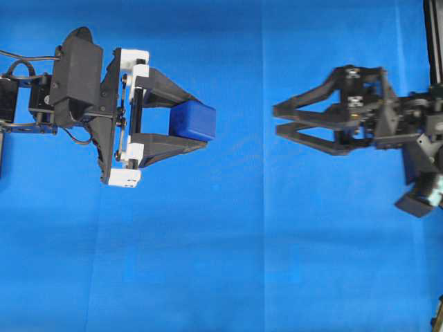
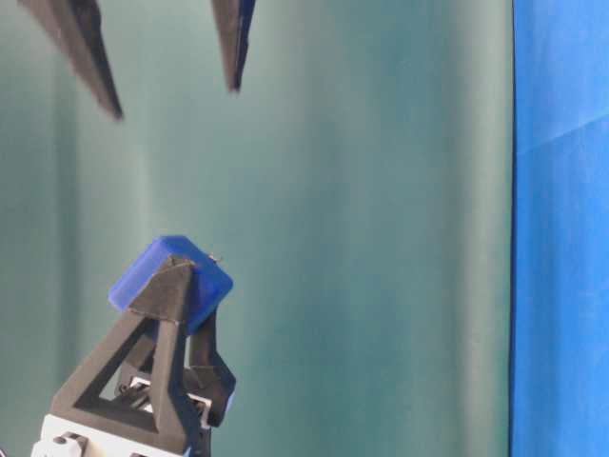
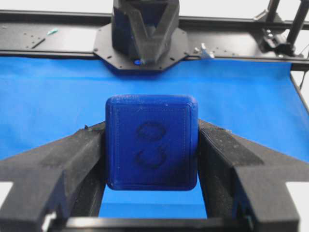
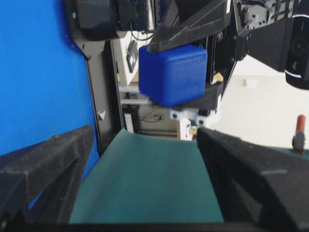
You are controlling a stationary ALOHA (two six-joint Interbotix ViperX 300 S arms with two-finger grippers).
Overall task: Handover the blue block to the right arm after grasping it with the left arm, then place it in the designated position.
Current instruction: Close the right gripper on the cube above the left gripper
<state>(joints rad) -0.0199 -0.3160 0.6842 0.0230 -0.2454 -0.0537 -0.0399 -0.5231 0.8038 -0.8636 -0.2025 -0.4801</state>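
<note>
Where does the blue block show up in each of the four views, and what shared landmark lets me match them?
Overhead exterior: blue block left of centre, at the fingertips of the left gripper.
Table-level exterior: lower left, raised.
Left wrist: centre, between the fingers.
Right wrist: upper centre, beyond the open right gripper.
Shared landmark: the black fingers clamping the block.

Two separate round marks, one open, on blue block (image 3: 151,142)

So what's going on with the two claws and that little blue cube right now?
Left pincer shut on blue block, held above the cloth. Right pincer open, facing it, a gap away. Nothing between them.
</note>
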